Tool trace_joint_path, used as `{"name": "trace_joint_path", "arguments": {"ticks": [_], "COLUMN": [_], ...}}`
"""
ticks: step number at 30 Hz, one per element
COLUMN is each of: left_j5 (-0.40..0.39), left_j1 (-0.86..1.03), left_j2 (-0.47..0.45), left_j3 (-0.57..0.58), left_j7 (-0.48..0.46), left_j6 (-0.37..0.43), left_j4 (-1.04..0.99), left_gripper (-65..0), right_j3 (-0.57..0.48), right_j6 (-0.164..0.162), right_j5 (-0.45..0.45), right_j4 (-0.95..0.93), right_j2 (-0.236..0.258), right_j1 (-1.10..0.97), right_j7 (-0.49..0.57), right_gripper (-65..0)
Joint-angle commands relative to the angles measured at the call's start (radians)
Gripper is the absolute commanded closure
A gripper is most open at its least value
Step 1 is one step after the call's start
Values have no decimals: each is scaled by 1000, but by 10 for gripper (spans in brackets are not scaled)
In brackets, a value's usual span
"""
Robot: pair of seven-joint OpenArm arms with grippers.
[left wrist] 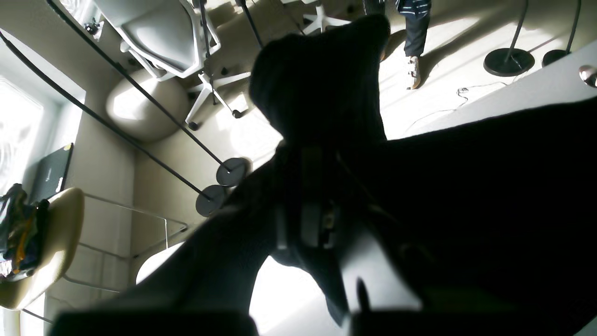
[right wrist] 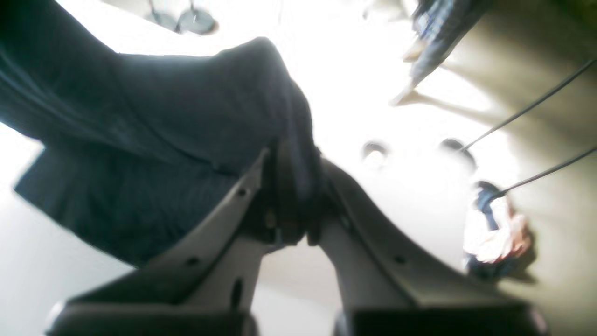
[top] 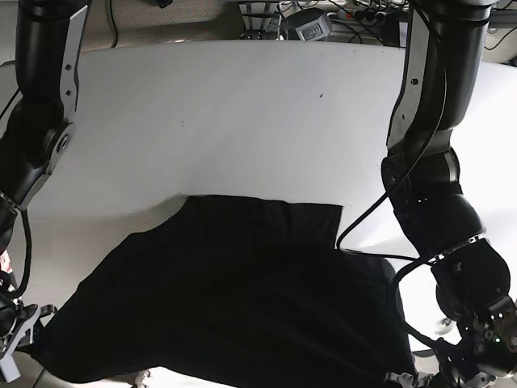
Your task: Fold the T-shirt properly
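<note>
Black soft cotton T-shirt [top: 234,299] sags in a broad, creased sheet over the near edge of the smooth white table [top: 242,113], hem towards the base camera. Right gripper [right wrist: 291,196], grey plastic fingers, is clamped on a bunched fold of the cloth; left gripper [left wrist: 312,210] likewise pinches fabric, a dark peak rising above it. Wrist views alone show the room: pale floor, white swivel chair [left wrist: 163,37], round lamp-stand bases [left wrist: 508,60], a standing person's legs [left wrist: 415,42]. Base view alone shows both black arms flanking the garment.
</note>
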Motion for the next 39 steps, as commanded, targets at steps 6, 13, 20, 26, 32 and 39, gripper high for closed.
{"name": "trace_joint_path", "arguments": {"ticks": [6,13,20,26,32,39], "left_j5": [-9,-10,-12,-12,-10,-10], "left_j1": [-34,311,673,933,1091,1204], "left_j2": [-11,-76,-96,-96,-96,-97], "left_j3": [-56,-58,-136,-241,-310,-386], "left_j7": [-19,38,38,38,38,38], "left_j6": [4,-2,-5,-5,-5,-5], "left_j4": [128,404,557,565,579,585], "left_gripper": [0,0,0,0,0,0], "right_j3": [-120,-22,129,238,242,242], "right_j6": [1,1,1,1,1,1], "right_j5": [25,161,163,164,163,163], "right_j4": [21,145,408,569,572,572], "right_j2": [41,48,-41,-143,-189,-225], "right_j1": [180,-99,-584,-991,-1190,-1311], "right_j7": [12,-15,-15,-15,-8,-8], "right_gripper": [-21,-21,-21,-21,-21,-21]}}
